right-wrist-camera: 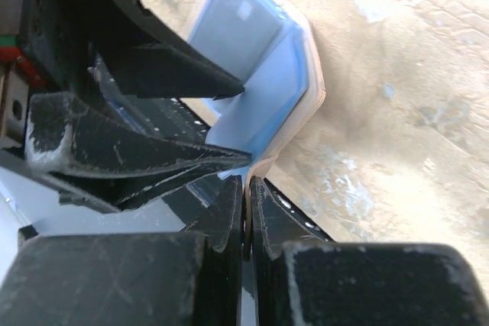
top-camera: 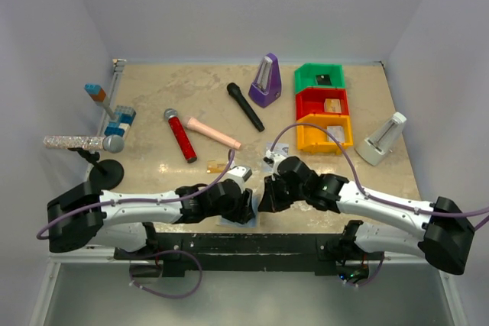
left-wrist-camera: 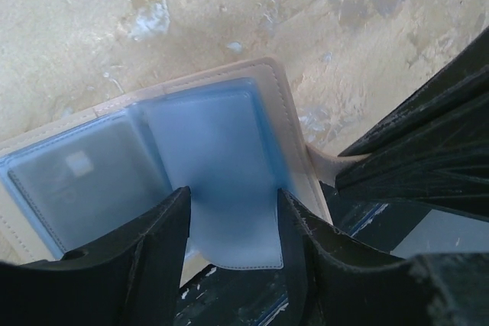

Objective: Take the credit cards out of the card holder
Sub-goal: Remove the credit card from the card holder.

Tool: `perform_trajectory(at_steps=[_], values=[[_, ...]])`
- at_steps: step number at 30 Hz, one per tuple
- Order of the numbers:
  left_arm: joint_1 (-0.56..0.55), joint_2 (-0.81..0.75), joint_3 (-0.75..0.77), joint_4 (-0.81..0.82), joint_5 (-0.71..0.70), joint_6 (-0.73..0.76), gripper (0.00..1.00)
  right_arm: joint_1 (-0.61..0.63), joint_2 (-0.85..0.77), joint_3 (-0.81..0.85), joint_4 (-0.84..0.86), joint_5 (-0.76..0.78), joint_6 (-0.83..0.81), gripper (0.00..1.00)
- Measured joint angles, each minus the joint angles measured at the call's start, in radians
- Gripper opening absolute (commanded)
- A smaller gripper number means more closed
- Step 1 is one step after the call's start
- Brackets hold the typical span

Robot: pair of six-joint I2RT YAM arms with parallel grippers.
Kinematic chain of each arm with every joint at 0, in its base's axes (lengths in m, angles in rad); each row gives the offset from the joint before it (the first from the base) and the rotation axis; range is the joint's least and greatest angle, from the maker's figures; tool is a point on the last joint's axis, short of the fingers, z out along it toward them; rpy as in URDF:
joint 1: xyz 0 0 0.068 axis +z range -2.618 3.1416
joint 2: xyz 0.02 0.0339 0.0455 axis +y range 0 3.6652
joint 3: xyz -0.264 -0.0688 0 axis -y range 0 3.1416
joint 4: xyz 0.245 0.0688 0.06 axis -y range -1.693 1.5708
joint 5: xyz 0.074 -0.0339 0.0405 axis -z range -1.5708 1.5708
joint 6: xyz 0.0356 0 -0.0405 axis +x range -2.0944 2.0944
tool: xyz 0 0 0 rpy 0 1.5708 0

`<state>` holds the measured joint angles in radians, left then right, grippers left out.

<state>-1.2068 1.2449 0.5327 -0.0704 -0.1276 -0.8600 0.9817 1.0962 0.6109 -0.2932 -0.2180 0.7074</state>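
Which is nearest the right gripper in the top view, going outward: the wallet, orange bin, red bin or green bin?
1. The wallet: at the right gripper, pinched by its edge.
2. The orange bin: ahead, off to the right.
3. The red bin: directly behind the orange one.
4. The green bin: rearmost of the row.

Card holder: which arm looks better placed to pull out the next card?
Left. The left gripper is open, straddling the blue sleeve inside the card holder, ready to close. The right gripper is shut on its tan edge, apparently steadying it.
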Motion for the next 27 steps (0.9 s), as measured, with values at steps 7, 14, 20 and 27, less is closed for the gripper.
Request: perform_trajectory(at_steps=[7, 14, 20, 27], values=[[0.0, 0.054, 0.019, 0.041, 0.053, 0.016, 0.55, 0.0, -0.008, -0.031, -0.036, 0.045, 0.021, 0.0], [0.0, 0.014, 0.019, 0.047, 0.045, 0.015, 0.6, 0.0, 0.009, -0.068, -0.053, 0.08, 0.062, 0.0], [0.0, -0.152, -0.024, 0.023, -0.029, 0.002, 0.64, 0.0, 0.01, -0.079, -0.051, 0.096, 0.078, 0.0], [0.001, -0.194, -0.045, -0.095, -0.137, -0.048, 0.66, 0.0, 0.026, -0.083, -0.038, 0.096, 0.079, 0.0]])
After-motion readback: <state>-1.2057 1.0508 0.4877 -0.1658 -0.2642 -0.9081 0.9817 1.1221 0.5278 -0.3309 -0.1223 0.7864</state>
